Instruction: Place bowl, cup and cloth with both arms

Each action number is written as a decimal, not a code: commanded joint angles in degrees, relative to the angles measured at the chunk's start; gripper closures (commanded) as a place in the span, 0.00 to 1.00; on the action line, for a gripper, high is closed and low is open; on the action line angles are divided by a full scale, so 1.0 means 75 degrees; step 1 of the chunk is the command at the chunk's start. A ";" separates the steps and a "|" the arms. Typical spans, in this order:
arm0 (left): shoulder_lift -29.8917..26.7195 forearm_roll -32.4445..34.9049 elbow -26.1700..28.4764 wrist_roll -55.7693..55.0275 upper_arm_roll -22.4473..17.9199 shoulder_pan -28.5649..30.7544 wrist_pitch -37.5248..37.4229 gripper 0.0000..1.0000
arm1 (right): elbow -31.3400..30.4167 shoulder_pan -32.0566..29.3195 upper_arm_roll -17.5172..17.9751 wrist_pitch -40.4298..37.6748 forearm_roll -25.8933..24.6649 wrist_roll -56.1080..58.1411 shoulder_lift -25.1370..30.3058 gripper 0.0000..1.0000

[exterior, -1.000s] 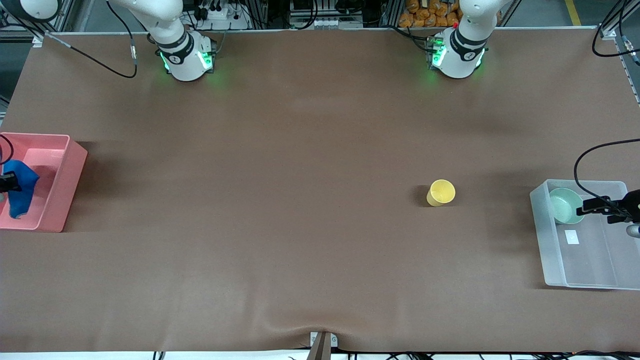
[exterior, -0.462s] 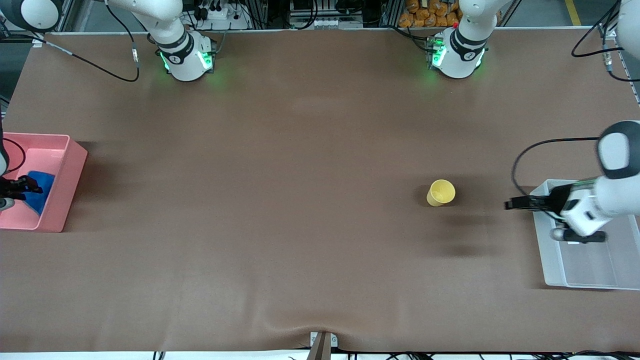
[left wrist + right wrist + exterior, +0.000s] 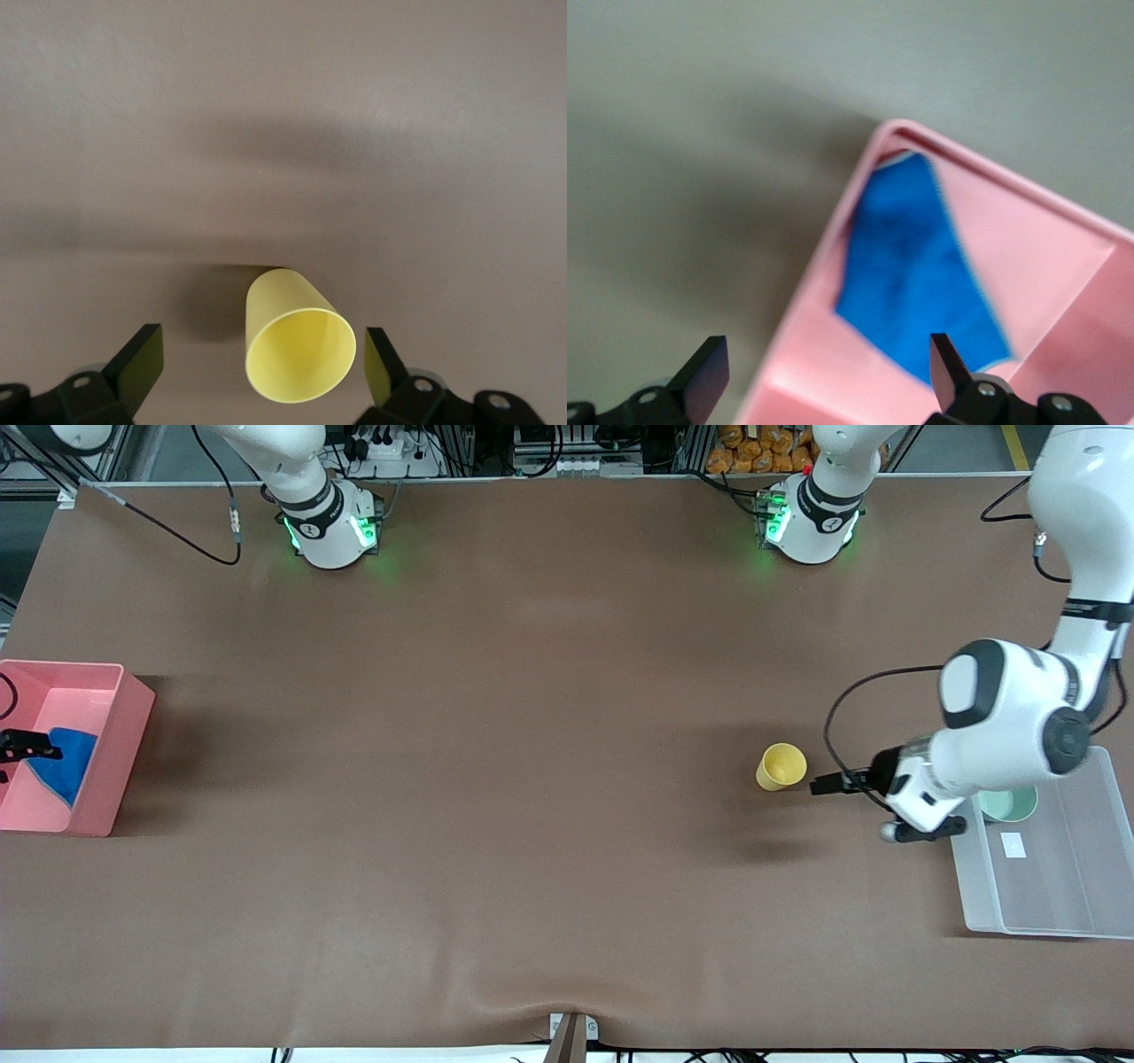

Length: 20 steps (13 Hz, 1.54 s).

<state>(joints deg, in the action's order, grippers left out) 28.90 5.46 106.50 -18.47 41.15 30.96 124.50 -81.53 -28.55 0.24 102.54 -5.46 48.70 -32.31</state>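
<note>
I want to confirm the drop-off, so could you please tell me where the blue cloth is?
The blue cloth lies in the pink bin at the right arm's end of the table, under the open right gripper.

White rounded shells on both arms (image 3: 1010,708), black joint caps, loose black cables looping off the wrists. Green lights glowing on the bases (image 3: 332,531). Black flat fingers (image 3: 137,359) with little screws.

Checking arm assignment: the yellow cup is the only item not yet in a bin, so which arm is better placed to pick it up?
Left. The left gripper is open right beside the cup, which is not yet between its fingers. The right gripper is open over the cloth in the pink bin.
</note>
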 commanded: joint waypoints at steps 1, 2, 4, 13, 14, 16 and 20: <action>-0.0408 0.0420 0.0810 -0.0326 0.0010 0.0032 0.0531 0.00 | -0.0309 0.0605 -0.0020 -0.0731 0.0002 -0.1180 0.0603 0.00; -0.0396 0.0571 0.1056 -0.0326 -0.0002 0.0009 0.0777 0.00 | -0.0321 0.0885 -0.0020 -0.1036 0.0014 -0.1707 0.0720 0.00; -0.0408 0.0830 0.1304 -0.0326 -0.0002 0.0008 0.0908 0.13 | -0.0705 0.1389 0.0026 -0.1366 0.0270 -0.2796 0.1047 0.00; -0.0161 0.1264 0.1176 -0.0268 -0.0025 -0.0003 0.1049 1.00 | -0.1809 0.3934 0.0027 -0.1789 0.1139 -0.7241 0.2607 0.00; -0.0220 0.1264 0.1071 -0.0209 -0.0025 0.0032 0.0979 1.00 | -0.1914 0.3947 0.0015 -0.1742 0.1139 -0.7255 0.2852 0.00; -0.0453 0.1264 0.0557 0.0106 -0.0072 0.0137 0.0536 1.00 | -0.2381 0.3714 -0.0043 -0.1124 0.1139 -0.7255 0.3705 0.00; -0.0455 0.1264 -0.1223 0.2046 -0.0084 0.1025 -0.0848 1.00 | -0.2686 0.3338 -0.0044 -0.1144 0.1139 -0.7232 0.4739 0.00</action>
<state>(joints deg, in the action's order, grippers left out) 25.50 13.90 102.83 -10.02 40.36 35.21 122.51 -96.84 -2.37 -0.50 92.85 2.02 -5.31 -1.89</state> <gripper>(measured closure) 0.982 0.000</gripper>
